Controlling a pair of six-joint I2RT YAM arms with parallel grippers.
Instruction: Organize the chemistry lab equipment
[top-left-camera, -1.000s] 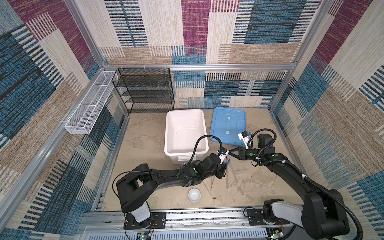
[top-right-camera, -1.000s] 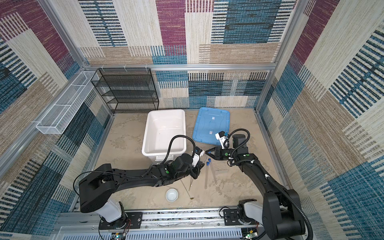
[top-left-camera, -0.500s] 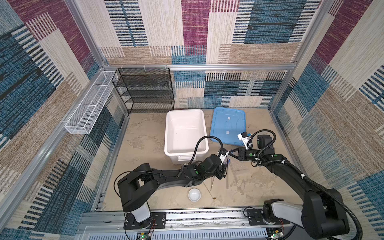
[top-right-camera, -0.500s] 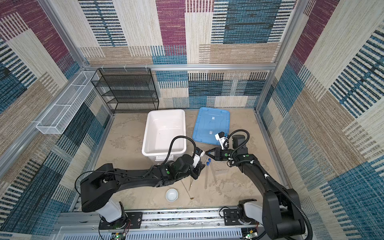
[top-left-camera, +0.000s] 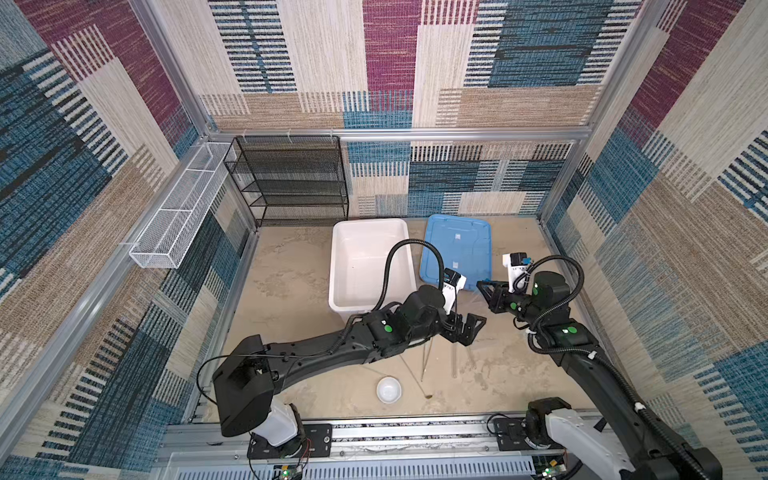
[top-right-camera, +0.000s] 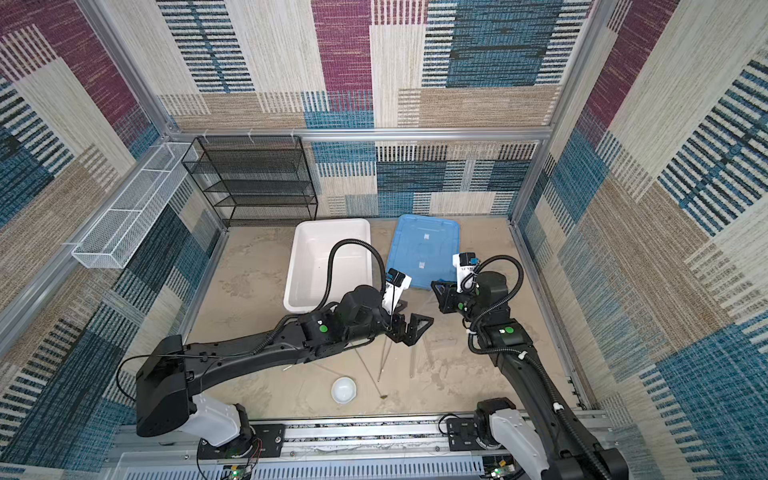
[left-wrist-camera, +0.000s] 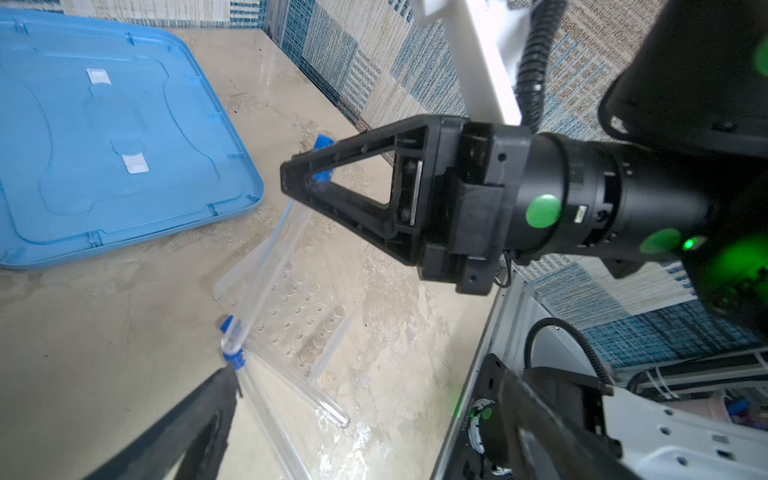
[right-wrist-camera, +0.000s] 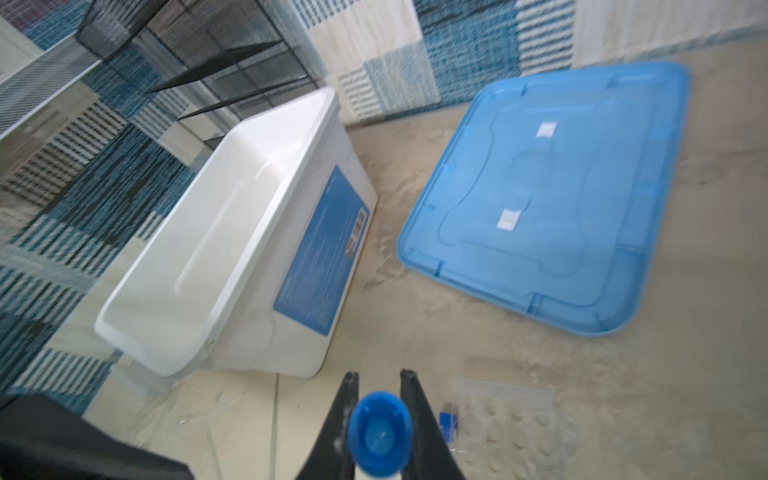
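1. A sand-coloured table (top-left-camera: 286, 286) sits in a booth of patchwork fabric walls (top-left-camera: 415, 62).
2. At the back stand a black wire shelf (top-left-camera: 291, 178), a white tub (top-left-camera: 361, 257) and, just beside it, a flat blue lid (top-left-camera: 457, 245). A white wire basket (top-left-camera: 178, 216) hangs on the left wall.
3. The right gripper (right-wrist-camera: 376, 376) pinches a tilted blue-capped test tube (left-wrist-camera: 286, 241) just below its cap, near the lid's front edge.
4. The left gripper (top-left-camera: 469, 330), jaws spread wide and empty, hovers over a clear tube rack (left-wrist-camera: 299, 307) lying flat beside two other tubes (left-wrist-camera: 291, 390).
5. Tweezers (top-left-camera: 425, 361), a spoon (top-left-camera: 415, 378) and a white dish (top-left-camera: 389, 390) lie near the front rail (top-left-camera: 415, 432).
6. Left of the tub, bare table runs to the wall.
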